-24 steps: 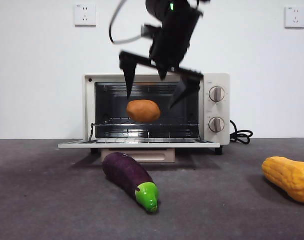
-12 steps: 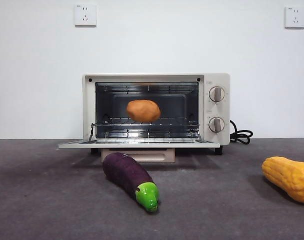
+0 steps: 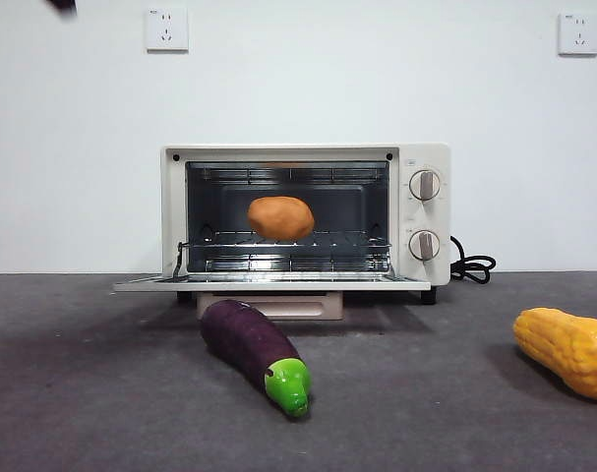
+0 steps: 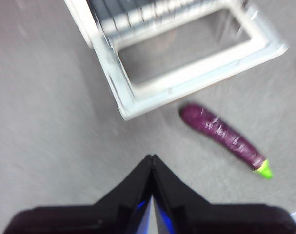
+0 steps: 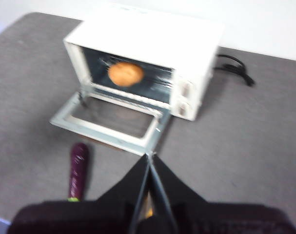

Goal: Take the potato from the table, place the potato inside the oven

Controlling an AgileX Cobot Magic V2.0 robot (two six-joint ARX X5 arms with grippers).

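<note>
Both jaw pairs pressed together, empty. We see potato (image 3: 280, 217) on oven (image 3: 424, 157) rack; we'd keep left gripper (image 4: 151, 158) and right gripper (image 5: 150, 157) clear of the door.

- Front cam: low, worktop (image 3: 82, 393) level, faces straight into toaster oven (image 3: 306, 221), close.
- Left wrist cam: high, looks down on dropped oven door (image 4: 187, 63) and eggplant (image 4: 221, 139).
- Right wrist cam: high, farther back, whole oven (image 5: 143, 63).
- All three share door and eggplant.

Potato (image 3: 280, 217) inside oven (image 3: 306, 218); eggplant (image 3: 256, 353) before it.
</note>
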